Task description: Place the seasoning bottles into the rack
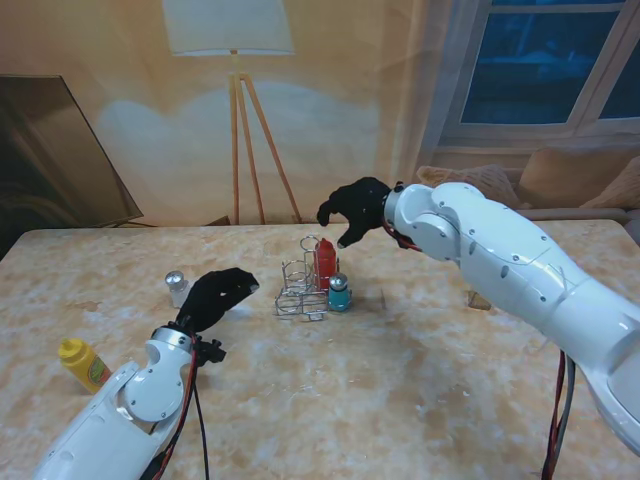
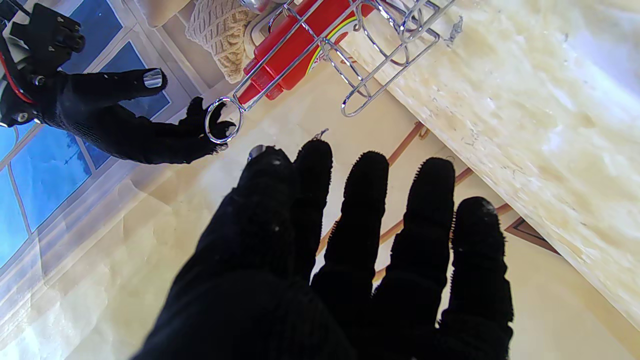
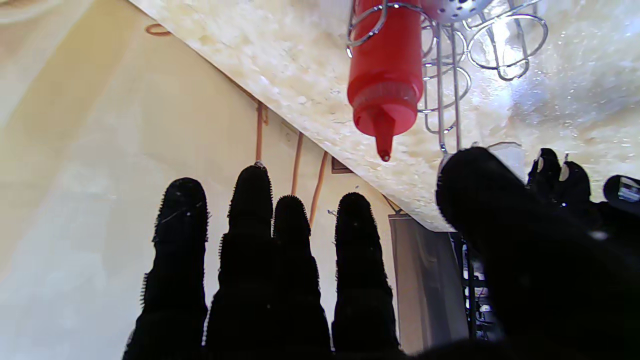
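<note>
A wire rack (image 1: 300, 288) stands mid-table, holding a red squeeze bottle (image 1: 326, 262) and a teal shaker with a silver cap (image 1: 339, 292). My right hand (image 1: 355, 208) hovers above and behind the rack, fingers spread, holding nothing. The right wrist view shows the red bottle (image 3: 385, 85) seated in a rack ring (image 3: 505, 45). My left hand (image 1: 217, 296) is open over the table, left of the rack, next to a small silver-capped shaker (image 1: 177, 288). A yellow squeeze bottle (image 1: 84, 364) lies far left. The left wrist view shows the rack (image 2: 370, 55), the red bottle (image 2: 295, 50) and my right hand (image 2: 120, 125).
A floor lamp with a wooden tripod (image 1: 240, 140) stands behind the table. A window (image 1: 545, 60) and cushions (image 1: 500, 180) are at the back right. A dark panel (image 1: 50, 160) leans at the back left. The marble-patterned table top (image 1: 400, 400) stretches toward me.
</note>
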